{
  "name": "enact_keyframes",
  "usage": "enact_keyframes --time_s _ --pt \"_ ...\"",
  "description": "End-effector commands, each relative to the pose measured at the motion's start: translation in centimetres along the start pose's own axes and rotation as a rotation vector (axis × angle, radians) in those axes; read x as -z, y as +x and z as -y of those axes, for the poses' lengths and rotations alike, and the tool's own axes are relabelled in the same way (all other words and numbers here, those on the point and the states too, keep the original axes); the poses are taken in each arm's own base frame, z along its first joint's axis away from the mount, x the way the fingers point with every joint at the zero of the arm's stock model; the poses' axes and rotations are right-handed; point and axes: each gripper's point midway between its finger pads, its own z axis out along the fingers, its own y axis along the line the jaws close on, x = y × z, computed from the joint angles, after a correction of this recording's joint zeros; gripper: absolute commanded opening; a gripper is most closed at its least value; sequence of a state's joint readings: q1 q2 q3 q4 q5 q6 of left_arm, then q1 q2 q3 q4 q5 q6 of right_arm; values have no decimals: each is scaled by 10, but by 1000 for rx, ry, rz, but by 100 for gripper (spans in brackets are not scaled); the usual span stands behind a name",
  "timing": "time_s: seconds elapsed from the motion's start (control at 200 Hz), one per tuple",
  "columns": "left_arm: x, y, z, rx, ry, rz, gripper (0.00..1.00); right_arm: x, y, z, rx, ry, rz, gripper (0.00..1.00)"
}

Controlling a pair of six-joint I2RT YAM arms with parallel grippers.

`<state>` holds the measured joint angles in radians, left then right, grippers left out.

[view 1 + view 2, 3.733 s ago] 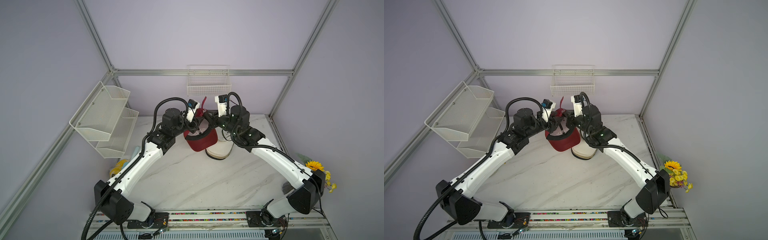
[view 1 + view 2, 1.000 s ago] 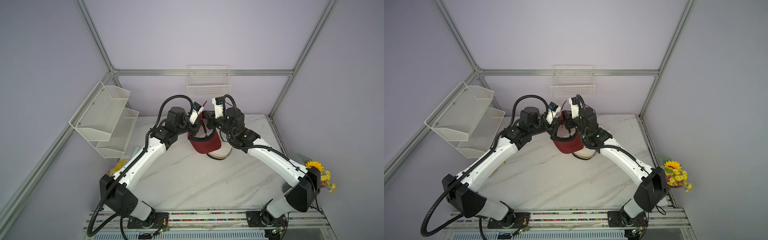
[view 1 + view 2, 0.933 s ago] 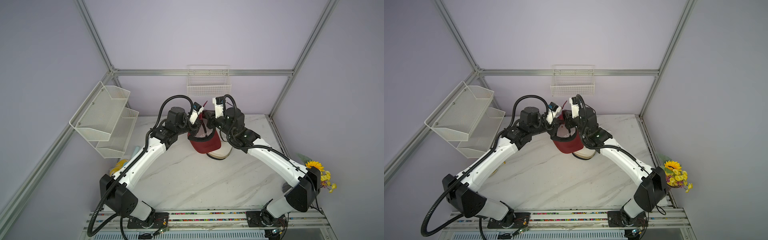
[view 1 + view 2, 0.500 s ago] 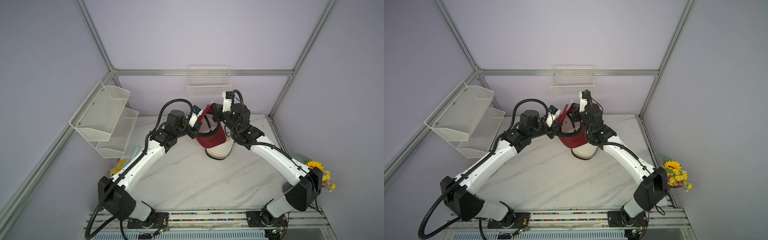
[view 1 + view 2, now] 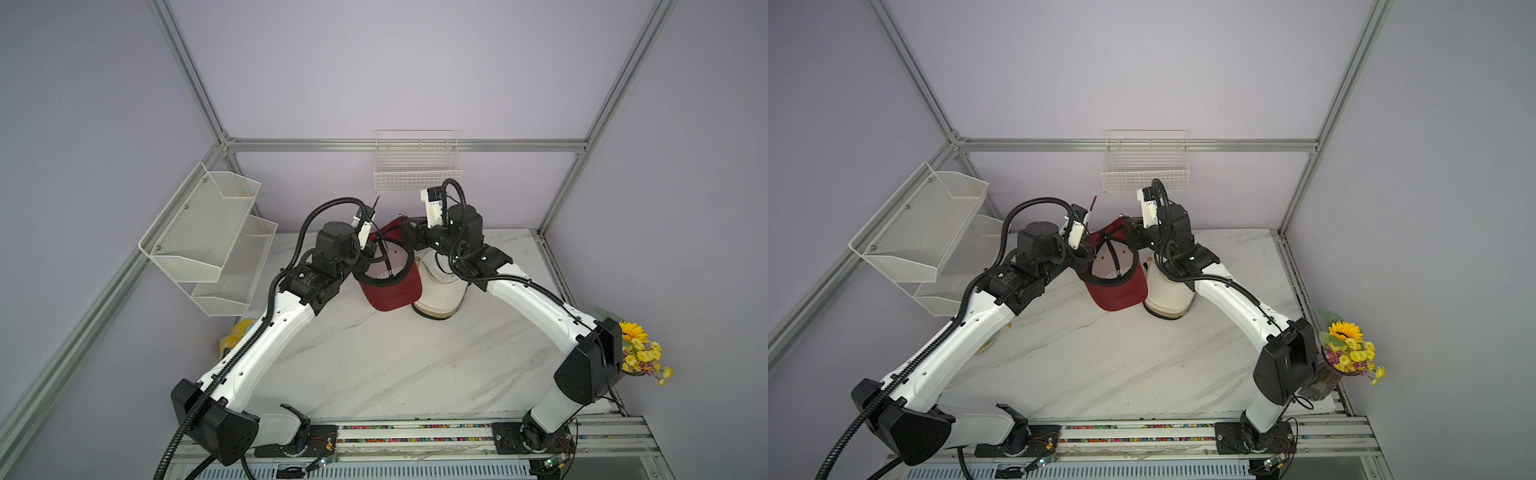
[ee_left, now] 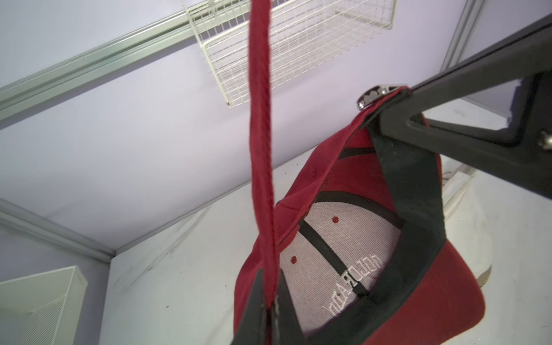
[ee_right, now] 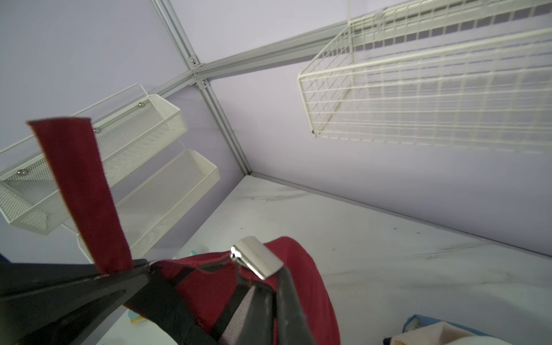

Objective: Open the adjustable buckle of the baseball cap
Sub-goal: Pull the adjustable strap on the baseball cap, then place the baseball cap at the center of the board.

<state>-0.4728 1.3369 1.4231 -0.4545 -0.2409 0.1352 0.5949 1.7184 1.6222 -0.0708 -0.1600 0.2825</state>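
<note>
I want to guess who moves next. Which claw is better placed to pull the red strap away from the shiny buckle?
The left claw, probably: it is shut on the red strap; the right claw pinches the cap beside the buckle, steadying it.

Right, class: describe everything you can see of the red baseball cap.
The baseball cap is dark red with a black sweatband and pale grey lining crossed by black seam tape. It hangs aloft, opening up, brim lowest. The left gripper pinches its red strap, free end upright; the right gripper pinches the rear edge by the silver buckle.
</note>
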Motion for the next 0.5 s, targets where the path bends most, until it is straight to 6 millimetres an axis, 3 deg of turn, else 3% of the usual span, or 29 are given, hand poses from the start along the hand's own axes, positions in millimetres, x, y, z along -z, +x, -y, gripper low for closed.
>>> enact_keyframes --time_s 0.0,0.065,0.095,0.145,0.26,0.36,0.495 --pt "9 -11 -50 99 -67 25 0 -26 28 -28 -35 -104 -78 6" --pt "6 2 -79 197 -68 15 2 -44 48 -24 -52 -108 -112 23" --pt "4 9 -91 207 -98 1 15 -52 58 -20 -62 -100 -130 30" --pt "-1 19 -105 203 -148 -28 47 -64 71 -10 -66 -73 -150 38" --pt "-9 40 -118 237 -175 -75 77 -81 94 6 -69 -23 -189 52" --pt "-12 52 -116 267 -171 -85 86 -84 102 9 -69 -13 -201 59" --pt "-14 59 -106 319 -130 -78 92 -74 97 7 -54 -13 -190 62"
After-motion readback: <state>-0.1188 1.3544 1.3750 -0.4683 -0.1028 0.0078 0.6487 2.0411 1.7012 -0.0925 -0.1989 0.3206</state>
